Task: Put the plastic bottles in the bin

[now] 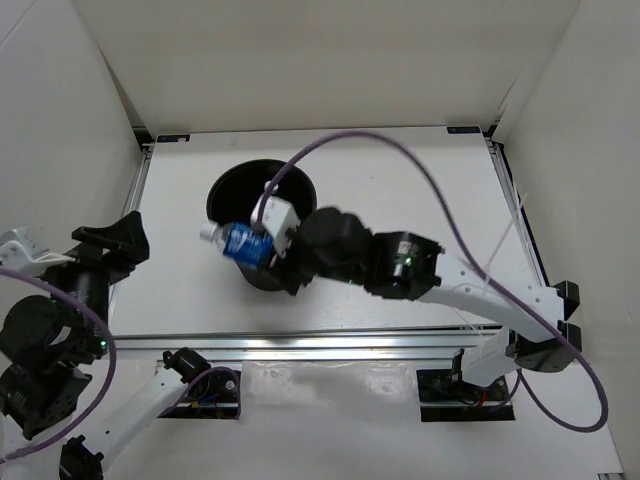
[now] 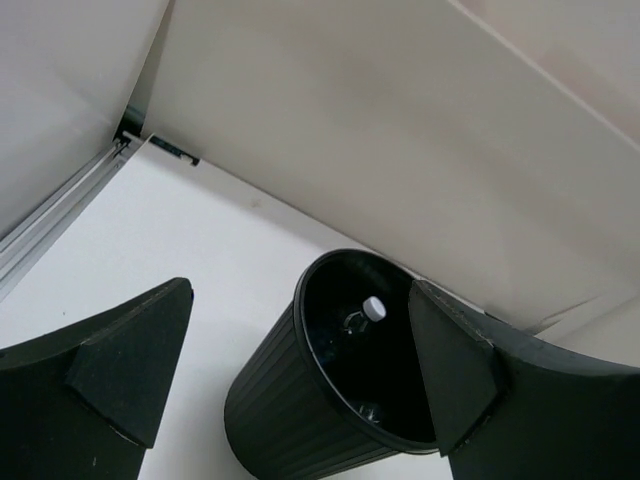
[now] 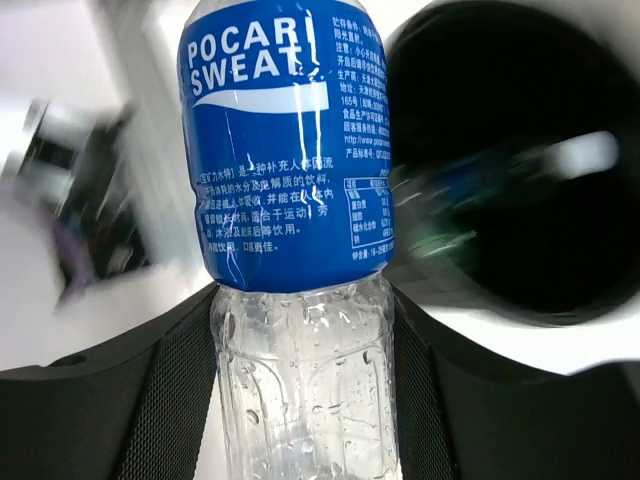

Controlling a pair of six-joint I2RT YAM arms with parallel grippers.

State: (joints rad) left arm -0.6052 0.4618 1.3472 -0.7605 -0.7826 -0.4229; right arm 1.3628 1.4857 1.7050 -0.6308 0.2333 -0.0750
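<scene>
White walls box in a white table (image 1: 400, 170), and I see the black bin (image 1: 225, 180) standing just left of centre on it. The right gripper (image 1: 265, 250) reaches over the bin's near side, clamped on the clear lower body of a blue-labelled bottle (image 1: 238, 242) that lies level, cap to the left. The left gripper (image 2: 295, 360) hangs at the left edge, jaws spread wide and empty. Down inside the bin a small white cap (image 2: 373, 308) shows.

The bottle (image 3: 300, 380) is clear glossy plastic, shiny blue film label (image 3: 285, 150). The bin (image 2: 270, 420) is black plastic, ribbed outside, slight sheen. The table (image 1: 400, 170) white, smooth, matt; front rail (image 1: 330, 345) bare metal.
</scene>
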